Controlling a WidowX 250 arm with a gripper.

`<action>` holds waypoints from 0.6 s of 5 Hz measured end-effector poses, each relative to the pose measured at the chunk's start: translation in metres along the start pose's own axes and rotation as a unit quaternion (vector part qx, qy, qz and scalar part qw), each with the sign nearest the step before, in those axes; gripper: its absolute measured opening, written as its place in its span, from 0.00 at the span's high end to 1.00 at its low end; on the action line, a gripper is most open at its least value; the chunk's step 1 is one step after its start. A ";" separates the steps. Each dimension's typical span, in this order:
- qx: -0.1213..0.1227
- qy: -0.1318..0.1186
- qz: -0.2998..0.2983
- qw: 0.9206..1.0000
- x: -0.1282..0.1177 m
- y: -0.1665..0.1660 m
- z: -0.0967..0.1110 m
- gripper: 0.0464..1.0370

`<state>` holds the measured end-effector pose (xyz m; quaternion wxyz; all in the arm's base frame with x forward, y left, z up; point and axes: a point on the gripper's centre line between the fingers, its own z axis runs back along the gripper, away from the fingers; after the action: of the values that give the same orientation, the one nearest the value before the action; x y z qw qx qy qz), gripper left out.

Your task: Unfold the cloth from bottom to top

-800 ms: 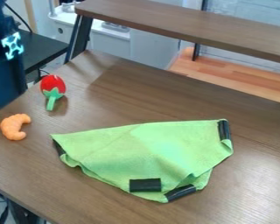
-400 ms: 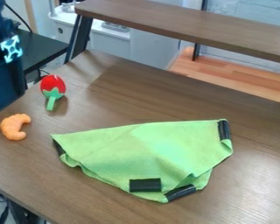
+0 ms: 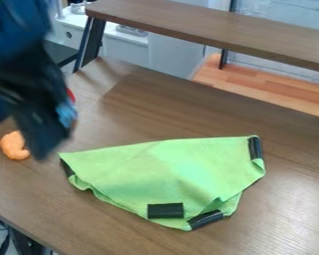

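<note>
Swung in over the brown wooden tabletop [image 3: 295, 214], the bulky black end effector [image 3: 48, 130] — spread or closed, I can't tell — should pinch only the upper layer by the rectangular black patch [image 3: 165, 210] on the folded green fabric cloth [image 3: 169, 172] lying there.

The fixed camera looked down at a slant from above the tabletop [image 3: 155, 107], facing across it toward the raised shelf [image 3: 209, 31], which ran from eleven to two o'clock. It stood askew to the table, whose far edge sloped from eleven o'clock down to three and whose near edge cut the frame between seven and eight. It was near enough for the cloth [image 3: 169, 174] to spread broadly at six o'clock, whole in frame, with the arm [image 3: 16, 32] at ten.
</note>
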<state>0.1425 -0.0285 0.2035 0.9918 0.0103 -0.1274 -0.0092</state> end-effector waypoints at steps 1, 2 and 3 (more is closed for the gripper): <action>0.002 -0.039 -0.034 0.999 0.006 -0.008 -0.040 0.04; 0.025 -0.058 -0.065 0.996 0.006 -0.008 -0.074 0.04; 0.051 -0.064 -0.086 0.993 0.011 -0.005 -0.102 0.04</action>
<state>0.1792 -0.0321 0.1077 0.9753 0.0714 -0.1895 -0.0885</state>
